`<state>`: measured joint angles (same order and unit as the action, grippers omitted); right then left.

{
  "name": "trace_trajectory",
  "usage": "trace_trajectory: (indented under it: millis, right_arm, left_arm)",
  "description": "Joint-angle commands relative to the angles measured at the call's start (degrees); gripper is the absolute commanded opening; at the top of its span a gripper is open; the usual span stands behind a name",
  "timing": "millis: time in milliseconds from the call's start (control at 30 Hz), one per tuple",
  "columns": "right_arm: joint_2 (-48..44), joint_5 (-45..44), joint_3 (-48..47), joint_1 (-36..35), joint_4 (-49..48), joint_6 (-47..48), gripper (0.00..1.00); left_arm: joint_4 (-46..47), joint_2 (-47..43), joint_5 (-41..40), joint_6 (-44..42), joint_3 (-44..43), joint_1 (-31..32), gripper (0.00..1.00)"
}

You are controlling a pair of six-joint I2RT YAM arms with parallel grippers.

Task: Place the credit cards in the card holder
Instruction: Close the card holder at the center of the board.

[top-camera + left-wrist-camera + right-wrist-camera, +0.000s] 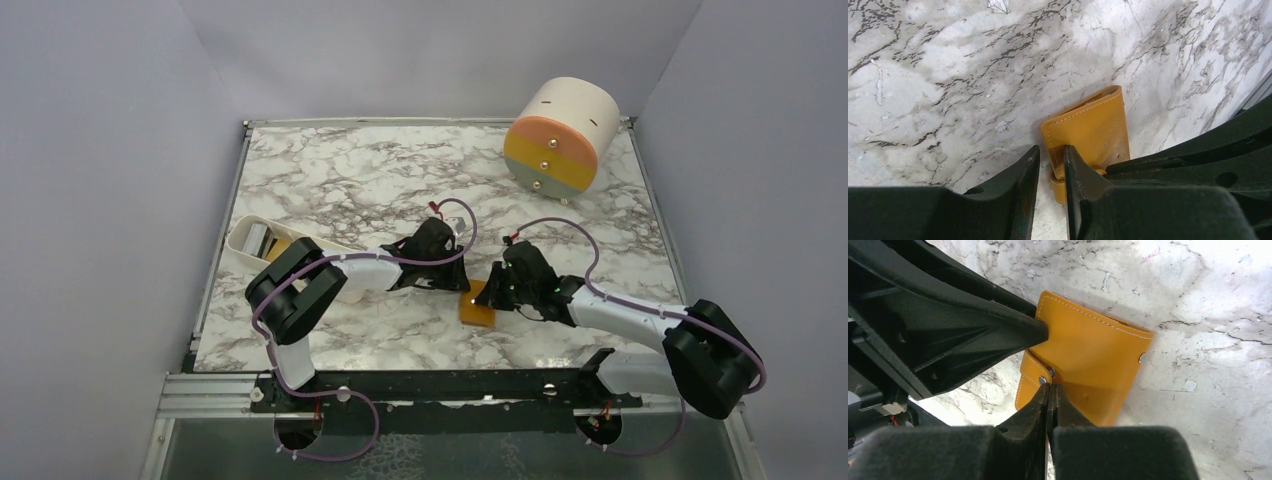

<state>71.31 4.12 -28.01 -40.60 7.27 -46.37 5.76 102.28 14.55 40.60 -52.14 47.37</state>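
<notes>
The card holder (pixel 478 312) is a small orange-tan wallet lying closed and flat on the marble, between my two grippers. My left gripper (pixel 462 285) is at its left edge. In the left wrist view the left gripper (pixel 1050 155) is narrowly open and straddles the card holder's (pixel 1093 130) stitched edge, one finger over the leather and one over the table. My right gripper (pixel 1049 387) is shut, its tips at the snap tab of the card holder (pixel 1093 355). A silver-grey card (pixel 258 238) and a golden-orange card (pixel 280 247) lie in the white tray.
The white oblong tray (pixel 243 262) stands at the left table edge, partly behind my left arm. A big cream-orange drum (pixel 560 135) stands at the back right. Grey walls close in the table on three sides.
</notes>
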Motion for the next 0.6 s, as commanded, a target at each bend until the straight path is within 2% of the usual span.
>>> trace_trajectory:
  millis: [0,567]
  right_arm:
    - [-2.6,0.2,1.0,-0.3,-3.3,-1.0,0.01]
    - [0.5,-1.7,0.8,-0.2,-2.1,-2.3,0.01]
  left_arm:
    - [-1.0,0.8,0.1,-0.6,1.5,0.2,0.26]
    - [-0.4,0.0,0.1,0.2,2.3,0.3,0.26]
